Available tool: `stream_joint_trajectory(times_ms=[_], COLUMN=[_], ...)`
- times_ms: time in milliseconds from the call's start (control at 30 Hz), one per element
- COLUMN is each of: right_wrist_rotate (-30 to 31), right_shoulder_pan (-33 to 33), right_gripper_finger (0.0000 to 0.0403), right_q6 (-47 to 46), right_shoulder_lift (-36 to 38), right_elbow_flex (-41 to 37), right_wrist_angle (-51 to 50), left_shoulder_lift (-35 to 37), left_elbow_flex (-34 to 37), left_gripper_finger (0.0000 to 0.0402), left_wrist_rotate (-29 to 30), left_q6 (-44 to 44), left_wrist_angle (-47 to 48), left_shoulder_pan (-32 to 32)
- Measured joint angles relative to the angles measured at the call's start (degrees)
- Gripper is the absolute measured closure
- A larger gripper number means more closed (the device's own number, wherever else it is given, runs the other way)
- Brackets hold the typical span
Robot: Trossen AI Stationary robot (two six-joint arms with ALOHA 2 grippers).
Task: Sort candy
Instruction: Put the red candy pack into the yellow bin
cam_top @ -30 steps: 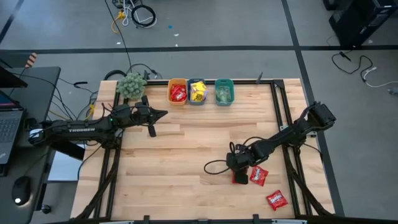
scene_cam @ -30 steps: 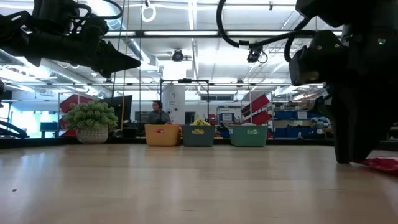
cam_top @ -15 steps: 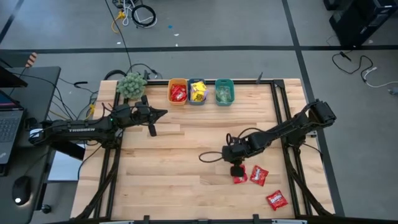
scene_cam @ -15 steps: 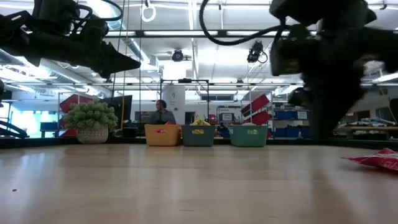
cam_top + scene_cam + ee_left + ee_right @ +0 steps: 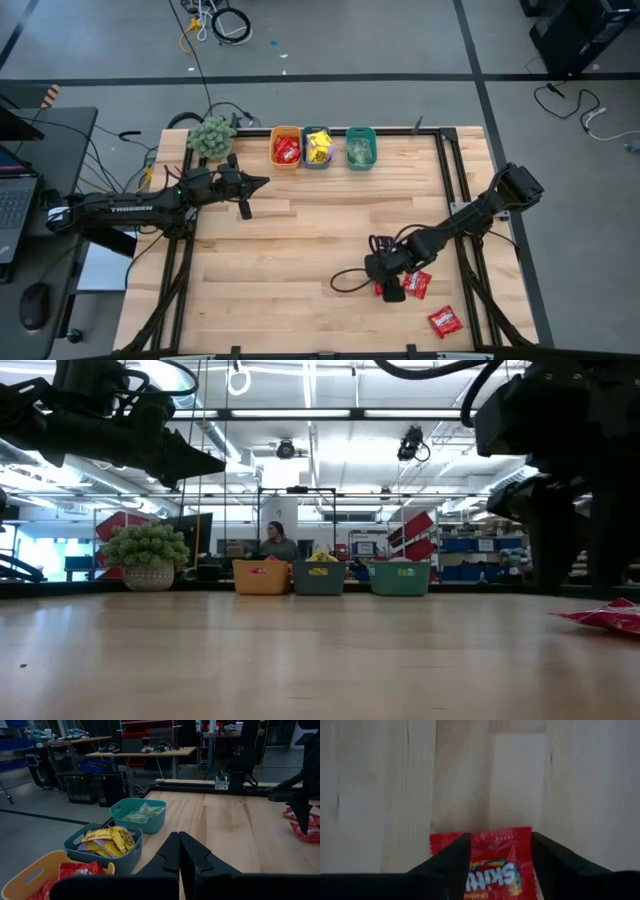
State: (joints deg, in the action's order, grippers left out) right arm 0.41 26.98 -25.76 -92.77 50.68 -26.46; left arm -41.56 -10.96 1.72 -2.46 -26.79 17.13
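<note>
Candy (image 5: 499, 865) | red flat packet, printed lettering | between open pincer (image 5: 501, 870)

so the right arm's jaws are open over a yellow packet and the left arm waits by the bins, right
Not quite: the packet is red, not yellow. The right wrist view shows the right gripper with jaws open astride a red candy packet. The left gripper does wait near the bins.

My right gripper (image 5: 392, 288) covers most of a red packet (image 5: 500, 862) whose lower half the wrist picture's edge cuts off, the orange bin (image 5: 30, 880) is cropped at the left wrist picture's lower left, and the teal bin's (image 5: 360, 147) pale contents are green packets.
</note>
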Motion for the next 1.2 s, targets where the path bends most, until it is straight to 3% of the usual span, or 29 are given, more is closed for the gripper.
stream_joint_trajectory(times_ms=[400,600,900,967,1033,1200], right_wrist_rotate=[-2.42,-1.58,2.67,2.96,-0.41,-6.36], right_shoulder_pan=[-0.47,-2.46,-8.21,-9.19,-9.79,-9.16], right_gripper_finger=[0.0292,0.0391,0.0402,0.04,0.0388,0.0329], right_q6=[1.69,6.65,15.85,12.12,6.92,0.92], right_shoulder_lift=[-5.03,-5.26,-5.23,-5.22,-5.17,-5.14], right_elbow_flex=[-0.27,1.53,8.62,10.64,12.21,12.05], right_wrist_angle=[0.99,0.4,-3.73,-7.88,-13.2,-20.25], left_shoulder_lift=[0.0,0.0,0.0,0.0,0.0,0.0], left_elbow_flex=[0.0,0.0,0.0,0.0,0.0,0.0], left_gripper_finger=[0.0401,0.0401,0.0401,0.0401,0.0401,0.0401], left_wrist_rotate=[-0.01,0.02,0.66,0.68,0.68,0.72], left_q6=[0.07,0.13,0.17,0.2,0.31,0.31], left_wrist_angle=[1.24,0.93,0.93,0.98,1.44,1.89], left_shoulder_pan=[0.0,0.0,0.0,0.0,0.0,0.0])
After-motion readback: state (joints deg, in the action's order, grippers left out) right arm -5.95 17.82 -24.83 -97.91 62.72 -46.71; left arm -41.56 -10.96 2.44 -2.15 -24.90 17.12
